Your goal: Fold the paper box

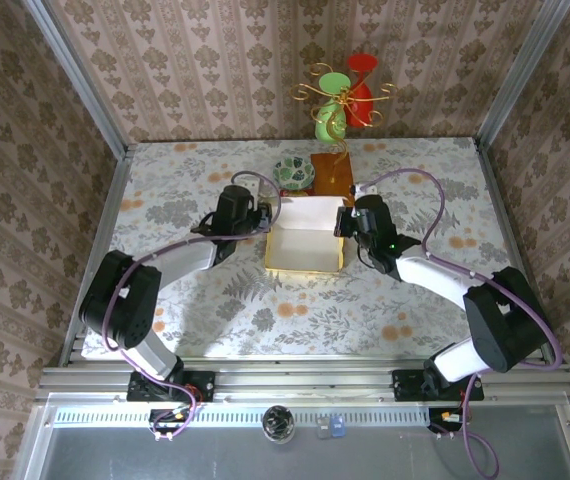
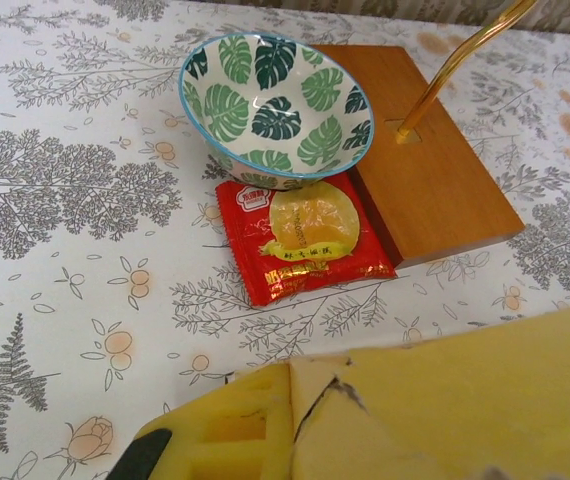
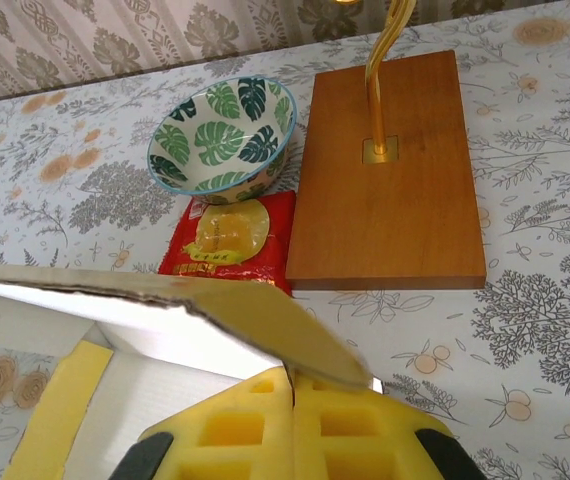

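Note:
The paper box (image 1: 303, 240) stands in the middle of the table as a shallow open tray, yellow outside and white inside. My left gripper (image 1: 264, 216) is at its far left corner, and its yellow fingers (image 2: 235, 430) are shut on the yellow cardboard wall (image 2: 465, 390), which hides the other finger. My right gripper (image 1: 348, 220) is at the far right corner. In the right wrist view it (image 3: 293, 385) is shut with the edge of a raised flap (image 3: 255, 320) pinched at its tips, and the white inner side (image 3: 115, 340) lies to the left.
Just beyond the box lie a red packet (image 2: 305, 240), a leaf-patterned bowl (image 2: 275, 105) and an orange-brown board (image 2: 425, 170) with a gold wire stand (image 1: 340, 100) holding green and red ornaments. Patterned walls close in the table on three sides.

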`<action>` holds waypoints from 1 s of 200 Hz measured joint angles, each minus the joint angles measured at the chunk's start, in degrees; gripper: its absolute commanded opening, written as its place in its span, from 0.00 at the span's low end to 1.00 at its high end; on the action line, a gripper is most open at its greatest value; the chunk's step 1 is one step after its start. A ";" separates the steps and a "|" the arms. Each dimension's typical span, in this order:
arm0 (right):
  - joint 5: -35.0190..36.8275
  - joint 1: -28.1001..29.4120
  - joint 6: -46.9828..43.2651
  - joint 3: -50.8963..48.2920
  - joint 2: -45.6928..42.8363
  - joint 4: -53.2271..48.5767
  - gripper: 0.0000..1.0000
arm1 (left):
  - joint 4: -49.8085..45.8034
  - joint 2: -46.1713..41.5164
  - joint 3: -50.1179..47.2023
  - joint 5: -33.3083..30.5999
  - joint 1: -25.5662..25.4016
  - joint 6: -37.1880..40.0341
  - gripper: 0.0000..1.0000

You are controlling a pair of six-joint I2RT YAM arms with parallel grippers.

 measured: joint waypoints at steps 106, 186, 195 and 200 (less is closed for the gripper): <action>4.94 3.65 -0.55 -6.25 -1.49 4.52 0.03 | 11.74 -1.70 -9.09 0.02 -1.11 -0.81 0.00; 4.85 5.14 1.03 -8.02 -6.58 -3.37 0.35 | 13.33 -4.26 -12.48 -0.02 -2.80 -0.81 0.00; 3.93 5.14 2.54 -7.85 -7.78 -5.73 0.40 | 13.33 -4.52 -12.48 -0.02 -2.95 -0.81 0.00; 3.48 5.14 2.89 -7.54 -8.33 -7.23 0.42 | 13.33 -4.59 -12.48 -0.02 -3.02 -0.79 0.00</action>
